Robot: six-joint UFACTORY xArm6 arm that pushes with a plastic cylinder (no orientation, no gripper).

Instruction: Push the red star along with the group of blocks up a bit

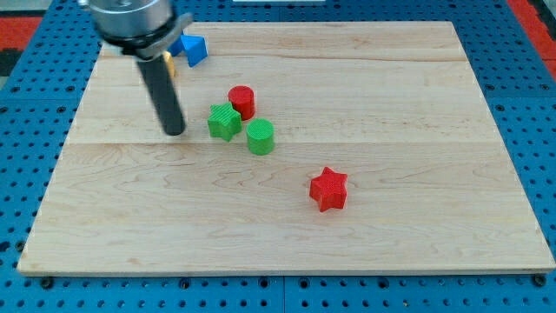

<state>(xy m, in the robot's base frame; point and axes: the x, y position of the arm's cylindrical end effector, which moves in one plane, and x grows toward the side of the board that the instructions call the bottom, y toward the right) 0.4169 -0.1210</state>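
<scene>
Right now my tip (pixel 175 132) rests on the wooden tabletop (pixel 417 104), and being a plain rod this end effector has nothing to clench or release and holds no block. Just to the view's right of the tip sits the green star (pixel 224 121), apart from it by a small gap. Beyond that star, the red cylinder (pixel 241 102) stands slightly toward the view's top and the green cylinder (pixel 260 136) slightly toward the bottom, the three clustered together. The red star (pixel 328 189) lies alone, well apart from the tip toward the view's lower right. Above the tip, partly behind the arm, a blue block (pixel 193 48) shows, with a sliver of something orange beside it.
</scene>
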